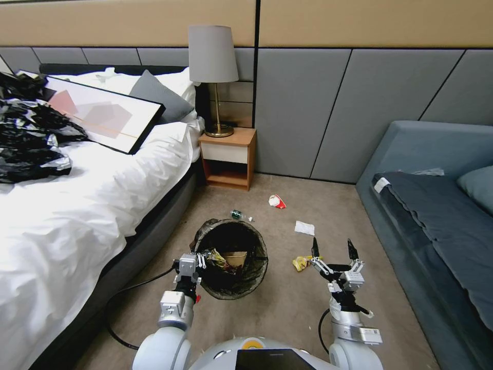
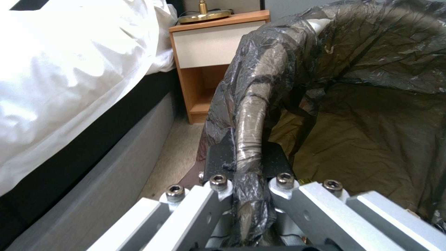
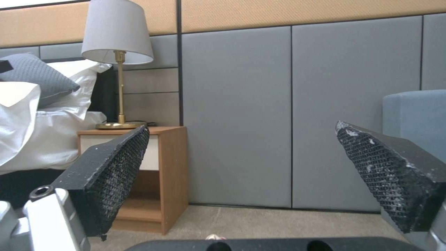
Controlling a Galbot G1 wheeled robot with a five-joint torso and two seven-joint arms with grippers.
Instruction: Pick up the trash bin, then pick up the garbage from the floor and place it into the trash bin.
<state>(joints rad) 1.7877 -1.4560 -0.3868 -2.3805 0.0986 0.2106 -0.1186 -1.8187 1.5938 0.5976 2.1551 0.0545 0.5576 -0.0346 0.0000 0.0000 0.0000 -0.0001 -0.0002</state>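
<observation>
Trash bin [image 1: 232, 257] rim pinched by left gripper [image 1: 201, 261]; right gripper [image 1: 333, 248] spread wide, empty.

The trash bin [image 1: 231, 259] wears a crinkly, glossy black plastic bag, pinched at its 9 o'clock rim by the left gripper [image 2: 251, 164], which is bare brushed metal with bolt heads. The right gripper [image 1: 333, 250] has matt black fingers [image 3: 111, 174] with rough, mesh-textured pads, spread wide. Floor is short matt beige carpet [image 1: 287, 308], the nightstand [image 1: 229, 156] smooth orangey wood, the bed sheets [image 1: 77, 216] soft white cloth.
</observation>
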